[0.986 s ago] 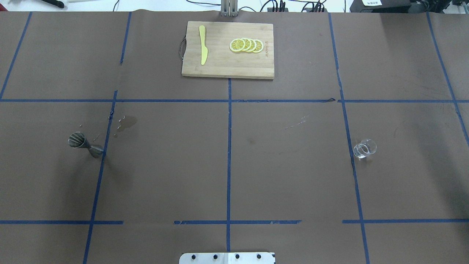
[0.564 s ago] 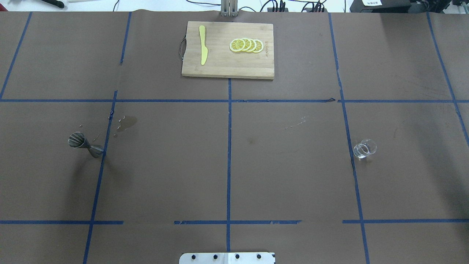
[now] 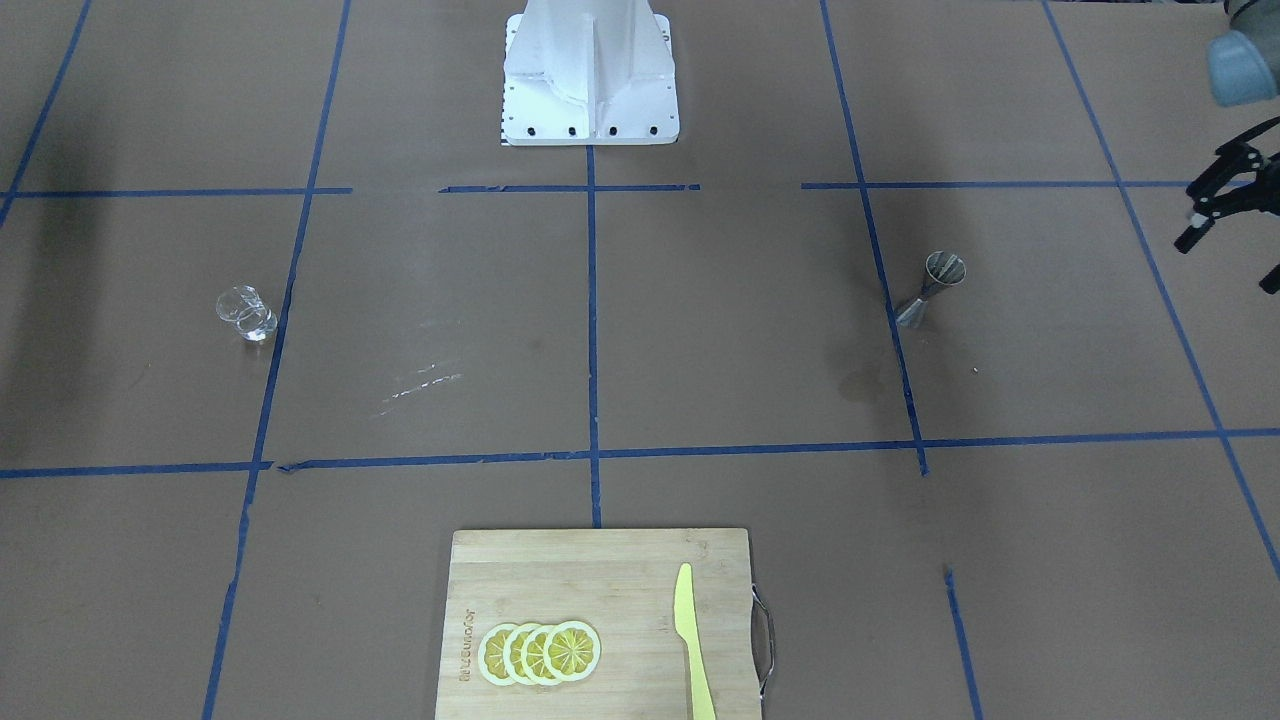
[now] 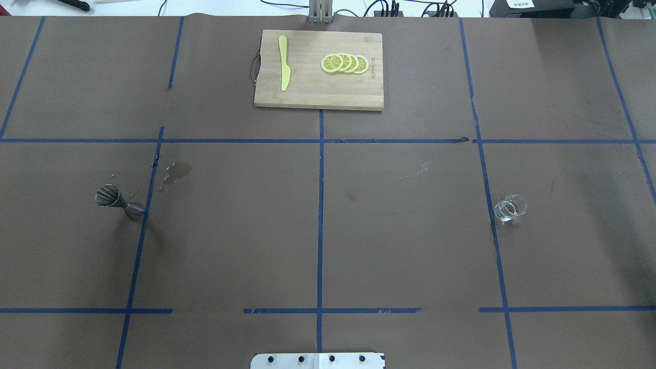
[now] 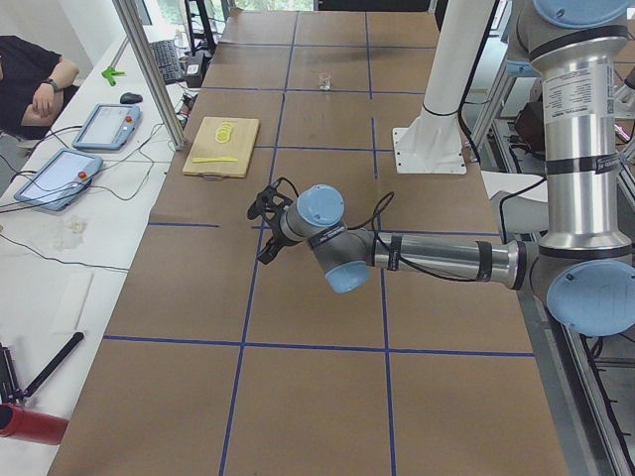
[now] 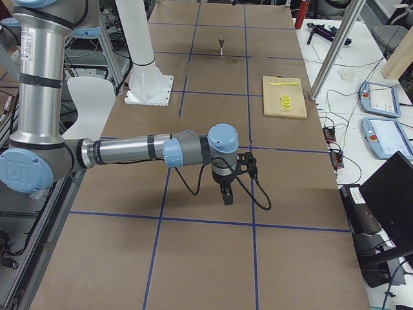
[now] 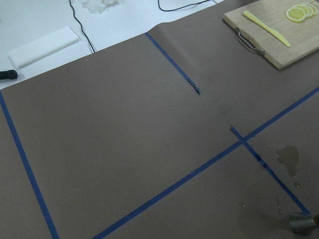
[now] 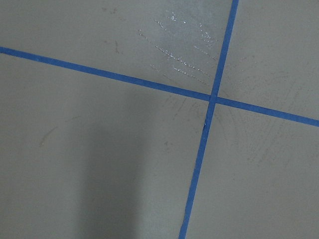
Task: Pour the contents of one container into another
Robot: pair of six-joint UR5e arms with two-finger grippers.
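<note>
The clear glass cup stands upright on the right half of the brown table; it also shows as the cup in the front-facing view. The steel jigger stands upright on the left half, beside a blue tape line; it appears as the jigger from the front, and its base edge shows in the left wrist view. My left gripper hovers open and empty, outboard of the jigger. My right gripper shows only in the exterior right view, far from the cup, and it is open and empty.
A wooden cutting board with lemon slices and a yellow knife lies at the table's far middle. A damp stain marks the paper near the jigger. A person sits beside tablets at the table's far side.
</note>
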